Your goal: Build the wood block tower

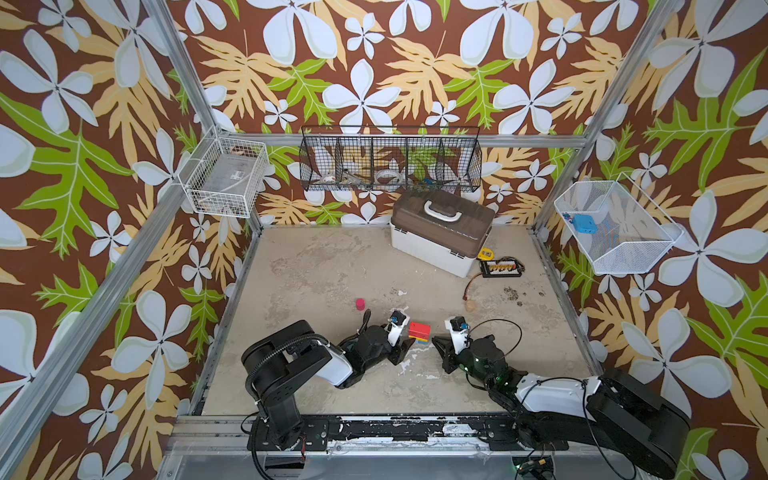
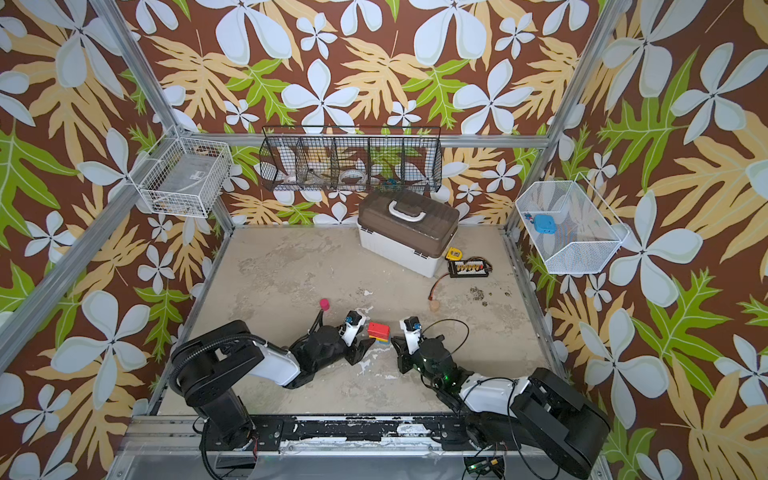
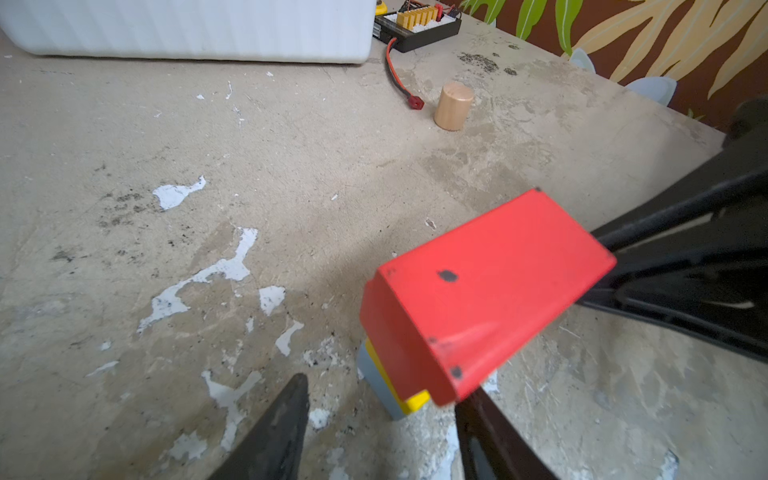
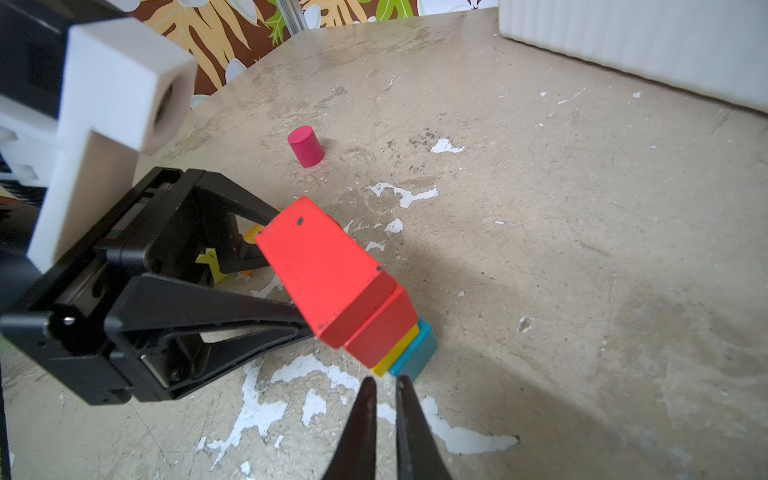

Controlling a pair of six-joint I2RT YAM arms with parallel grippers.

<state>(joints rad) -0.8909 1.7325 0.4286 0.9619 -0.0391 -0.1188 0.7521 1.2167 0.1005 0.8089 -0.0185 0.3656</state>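
The tower (image 1: 419, 331) (image 2: 378, 331) is a short stack near the table's front middle: teal-blue base, thin yellow piece, then two red blocks (image 4: 332, 274), the top one (image 3: 486, 291) slightly askew. My left gripper (image 3: 382, 390) (image 1: 409, 343) is open with its jaws either side of the stack's foot. One finger (image 3: 291, 415) stands clear of it and the other is partly hidden under the red top. My right gripper (image 4: 384, 384) (image 1: 435, 341) is shut and empty, its tips just short of the teal base. A pink cylinder (image 1: 360, 304) (image 4: 306, 146) and a bare wood cylinder (image 1: 470, 306) (image 3: 453, 106) stand loose.
A white case with a brown lid (image 1: 440, 232) sits at the back. Beside it are a yellow tape measure (image 1: 486, 252) and a black board with yellow connectors (image 1: 500, 266) trailing a red wire (image 3: 395, 70). Wire baskets hang on the walls. A yellow piece (image 4: 210, 266) shows behind the left gripper's frame.
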